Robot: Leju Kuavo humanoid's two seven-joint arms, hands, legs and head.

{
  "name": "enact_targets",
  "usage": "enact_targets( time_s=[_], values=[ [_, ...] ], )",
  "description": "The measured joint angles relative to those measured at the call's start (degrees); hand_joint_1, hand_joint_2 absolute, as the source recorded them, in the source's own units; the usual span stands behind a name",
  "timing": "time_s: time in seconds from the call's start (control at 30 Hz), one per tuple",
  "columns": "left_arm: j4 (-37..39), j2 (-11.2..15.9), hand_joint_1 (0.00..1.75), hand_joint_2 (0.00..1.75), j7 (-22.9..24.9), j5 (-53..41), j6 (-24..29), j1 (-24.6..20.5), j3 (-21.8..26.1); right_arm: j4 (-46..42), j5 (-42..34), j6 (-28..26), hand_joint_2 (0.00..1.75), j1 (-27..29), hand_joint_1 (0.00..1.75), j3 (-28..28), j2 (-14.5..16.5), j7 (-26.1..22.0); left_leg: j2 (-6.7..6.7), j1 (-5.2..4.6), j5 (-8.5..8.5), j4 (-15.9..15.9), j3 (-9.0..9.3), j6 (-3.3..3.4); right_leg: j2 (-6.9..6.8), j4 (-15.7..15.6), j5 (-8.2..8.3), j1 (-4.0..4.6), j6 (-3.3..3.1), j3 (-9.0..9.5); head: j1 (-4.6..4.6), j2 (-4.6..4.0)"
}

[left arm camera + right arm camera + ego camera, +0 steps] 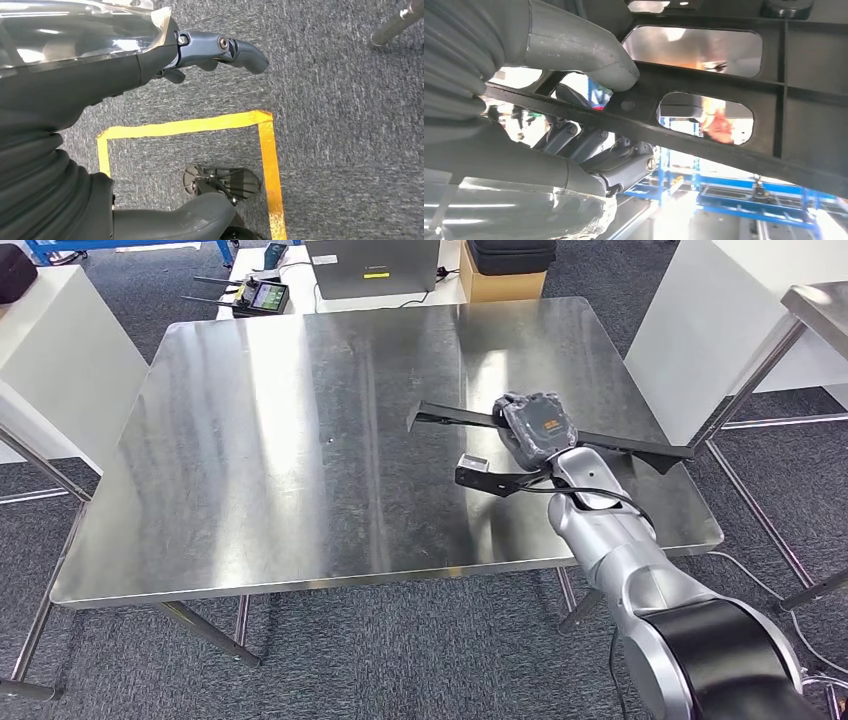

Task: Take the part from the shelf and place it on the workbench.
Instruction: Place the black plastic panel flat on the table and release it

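Note:
A long black plastic part [450, 420], a slim frame with cut-out windows, lies low over the right half of the steel workbench [300, 440]. My right hand [538, 428] grips it near its middle, back of the hand up. In the right wrist view the thumb [589, 50] presses on one side of the part [809, 90] and the darker fingers [624, 170] curl round the other side. Whether the part touches the tabletop I cannot tell. My left hand [210, 55] hangs over the carpet with its fingers apart, holding nothing.
White cabinets stand at the left [60, 350] and right [700, 320] of the workbench. Behind it are a grey case [372, 265], a cardboard box [505, 280] and a controller [262, 295]. Another steel frame [760, 370] stands at the right. Yellow floor tape [265, 150] lies below my left hand.

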Motion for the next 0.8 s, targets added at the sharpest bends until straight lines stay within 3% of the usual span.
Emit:
enact_targets(
  time_s=[0.3, 0.53, 0.67, 0.8],
  values=[
    [0.1, 0.0, 0.00, 1.75, 0.9, 0.0, 0.4, 0.1, 0.0, 0.0, 1.0, -1.1, 1.75, 1.4, 1.75, 0.3, 3.3, -3.3, 0.00, 0.00, 0.00, 0.0, -0.01, 0.00, 0.00, 0.0, 0.00, 0.00, 0.00, 0.00, 0.00, 0.00],
    [0.1, 0.0, 0.00, 1.75, 1.3, -0.1, 0.3, 0.2, 0.0, 0.0, 3.7, -1.3, 1.75, 1.8, 1.75, 2.3, 4.6, 3.4, -0.08, -0.02, 0.00, 0.0, 0.00, 0.00, -0.01, 0.0, 0.00, 0.01, 0.00, 0.00, 0.01, 0.00],
    [0.1, 0.0, 0.00, 1.75, 1.5, -0.6, 0.4, 0.2, 0.0, 0.2, 4.7, -1.2, 1.75, 1.8, 0.00, 2.9, 4.2, 7.3, -0.04, -0.06, 0.00, 0.0, 0.00, 0.00, -0.01, 0.0, 0.00, 0.00, 0.00, 0.01, 0.01, 0.00],
    [0.1, 0.0, 0.00, 1.75, 2.2, -1.6, 0.5, 0.3, -0.4, 0.5, 5.8, -1.2, 1.75, 1.9, 0.00, 3.2, 3.5, 11.1, -0.08, -0.07, 0.00, 0.0, -0.01, 0.00, -0.01, 0.0, 0.00, 0.00, 0.00, 0.01, 0.01, 0.00]
  ],
)
